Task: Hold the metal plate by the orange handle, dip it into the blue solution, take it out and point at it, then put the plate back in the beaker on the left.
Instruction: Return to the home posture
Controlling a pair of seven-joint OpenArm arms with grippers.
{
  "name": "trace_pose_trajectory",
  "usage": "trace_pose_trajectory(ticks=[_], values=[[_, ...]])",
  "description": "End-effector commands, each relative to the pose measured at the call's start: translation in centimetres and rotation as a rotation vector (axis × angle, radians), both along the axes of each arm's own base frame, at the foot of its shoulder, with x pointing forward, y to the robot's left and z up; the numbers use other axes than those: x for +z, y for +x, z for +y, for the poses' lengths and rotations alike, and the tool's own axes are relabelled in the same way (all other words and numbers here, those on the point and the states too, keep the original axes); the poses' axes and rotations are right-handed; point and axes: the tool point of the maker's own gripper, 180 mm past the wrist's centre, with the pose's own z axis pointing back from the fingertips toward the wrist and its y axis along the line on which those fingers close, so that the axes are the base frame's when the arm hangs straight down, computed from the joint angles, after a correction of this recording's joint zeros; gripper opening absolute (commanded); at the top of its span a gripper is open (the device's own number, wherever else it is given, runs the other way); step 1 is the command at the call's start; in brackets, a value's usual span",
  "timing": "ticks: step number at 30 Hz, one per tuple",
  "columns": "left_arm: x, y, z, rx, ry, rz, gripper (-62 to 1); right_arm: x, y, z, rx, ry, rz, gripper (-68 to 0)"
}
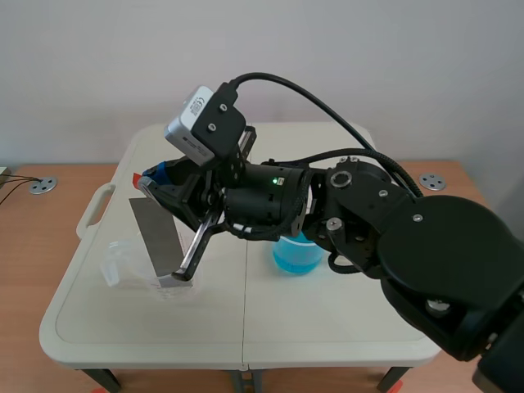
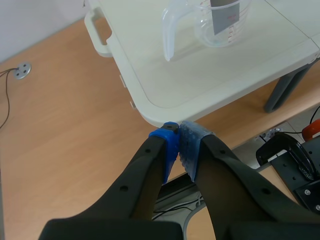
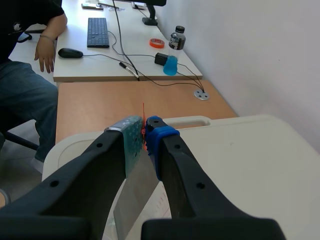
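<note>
The right arm reaches across to the table's left side, and my right gripper (image 1: 152, 182) is shut on the orange handle (image 1: 137, 178) of the grey metal plate (image 1: 155, 233). The plate hangs tilted with its lower end inside the clear beaker (image 1: 123, 266) on the left. In the right wrist view the thin orange handle (image 3: 143, 131) is pinched between the pads of the right gripper (image 3: 144, 129), with the plate (image 3: 136, 197) below. The beaker of blue solution (image 1: 295, 255) stands mid-table, partly hidden by the arm. My left gripper (image 2: 179, 139) is shut on nothing, off the table's front left corner, facing the clear beaker (image 2: 220, 22).
The white folding table (image 1: 246, 327) has a carry handle (image 1: 94, 209) at its left edge. A person's hand (image 3: 46, 52) hangs beside a desk with a keyboard (image 3: 98, 32) beyond the table. A black clamp (image 2: 287, 155) sits low beside the left gripper.
</note>
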Motion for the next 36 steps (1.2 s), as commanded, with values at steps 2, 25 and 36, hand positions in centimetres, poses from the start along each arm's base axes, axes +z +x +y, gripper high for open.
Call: trace_pose_trajectory(ticks=[2,25,36], values=[[0.8,0.6,-0.1,-0.007,-0.006,-0.033,-57.3,1.5,0.3,0.6,0.003,0.052,-0.017,-66.3],[0.8,0.6,-0.1,-0.007,-0.006,-0.033,-57.3,-0.3,0.3,1.2,-0.022,0.056,0.047,-66.3],[0.8,0.6,-0.1,-0.007,-0.006,-0.033,-57.3,-0.5,0.4,1.0,-0.028,0.047,0.050,-58.5]])
